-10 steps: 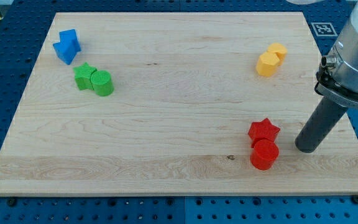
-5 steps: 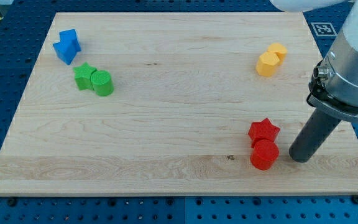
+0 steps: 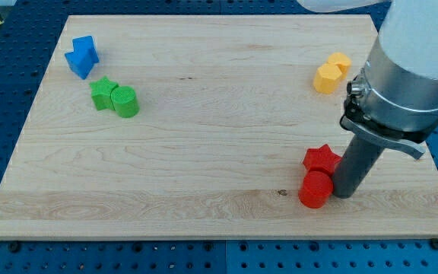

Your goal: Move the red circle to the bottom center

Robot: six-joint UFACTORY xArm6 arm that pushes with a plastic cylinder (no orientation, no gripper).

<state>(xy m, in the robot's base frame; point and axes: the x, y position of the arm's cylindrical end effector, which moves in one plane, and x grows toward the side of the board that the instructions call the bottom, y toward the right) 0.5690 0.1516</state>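
The red circle (image 3: 315, 190) lies near the view's bottom right of the wooden board (image 3: 219, 122). The red star (image 3: 322, 159) sits just above it, touching it. My tip (image 3: 345, 193) is on the board right against the red circle's right side, below and to the right of the red star.
A blue block pair (image 3: 82, 56) lies at the view's top left. A green star (image 3: 103, 93) and a green cylinder (image 3: 125, 102) sit just below them. Two yellow blocks (image 3: 331, 73) lie at the top right. The arm's grey body (image 3: 409, 68) hangs over the right edge.
My tip has slid left from right of the red blocks to the red circle. The red circle has shifted a little to the left. The other blocks have not moved.
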